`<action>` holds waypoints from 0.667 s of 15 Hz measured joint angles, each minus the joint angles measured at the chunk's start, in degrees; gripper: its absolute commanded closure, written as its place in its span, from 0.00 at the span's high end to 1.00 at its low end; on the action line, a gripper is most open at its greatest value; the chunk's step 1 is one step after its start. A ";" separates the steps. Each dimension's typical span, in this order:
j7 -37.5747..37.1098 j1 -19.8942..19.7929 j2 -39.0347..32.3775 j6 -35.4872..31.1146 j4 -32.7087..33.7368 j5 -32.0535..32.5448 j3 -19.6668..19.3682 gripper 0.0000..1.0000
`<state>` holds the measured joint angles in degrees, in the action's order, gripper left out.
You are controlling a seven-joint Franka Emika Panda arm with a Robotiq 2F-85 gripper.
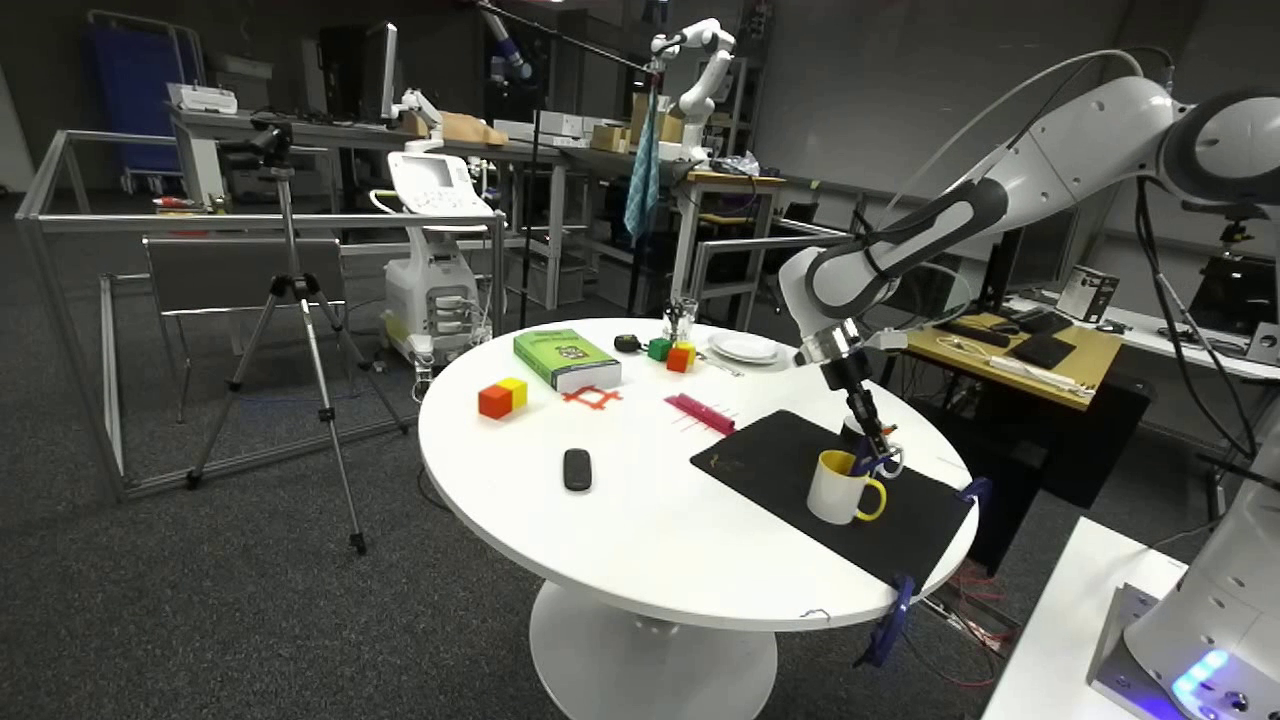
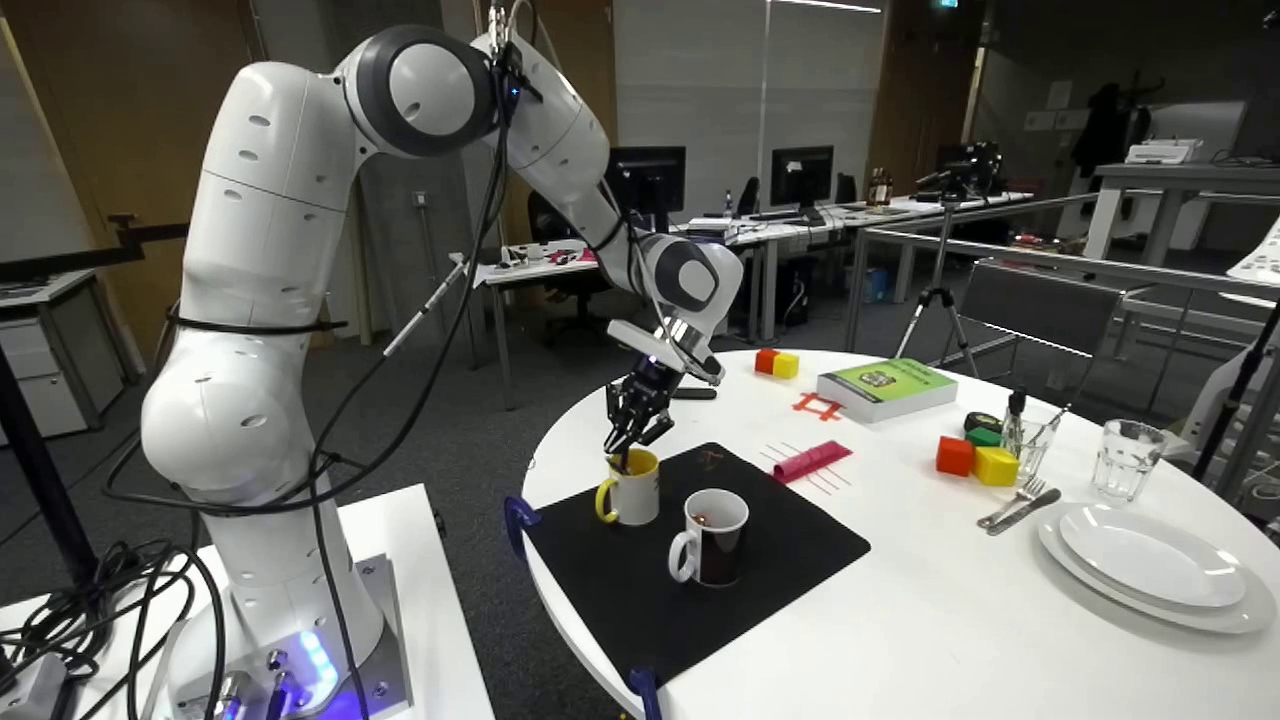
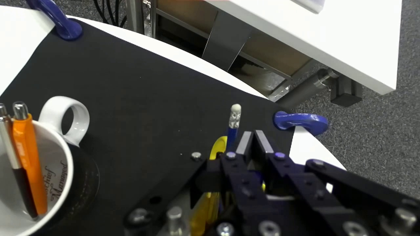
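Note:
My gripper points down at the white mug with the yellow inside, also seen in an exterior view. Its fingertips are nearly closed, with a narrow gap between the tips. A blue pencil with a white eraser end rises just beside the left finger. Its lower end is hidden by the gripper. The mug's yellow handle shows behind the pencil in the wrist view. A dark-and-white mug stands nearby, holding an orange pen and a silver-and-black pen. Both mugs stand upright on a black mat.
Blue clamps hold the mat at the round white table's edge. Also on the table: a green book, coloured cubes, plates, cutlery, a glass, a pink roll and a black remote.

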<state>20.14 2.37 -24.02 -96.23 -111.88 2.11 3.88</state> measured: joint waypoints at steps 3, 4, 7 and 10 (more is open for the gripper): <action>0.00 0.00 -2.13 0.01 1.59 0.02 0.00 0.39; 0.00 0.00 -2.78 0.02 2.07 0.01 0.00 0.49; 0.00 0.00 -3.91 0.04 3.19 0.02 0.01 0.70; -0.01 -0.03 -3.96 0.55 3.98 0.02 0.01 0.92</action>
<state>20.14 2.34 -27.98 -95.68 -107.90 2.13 3.89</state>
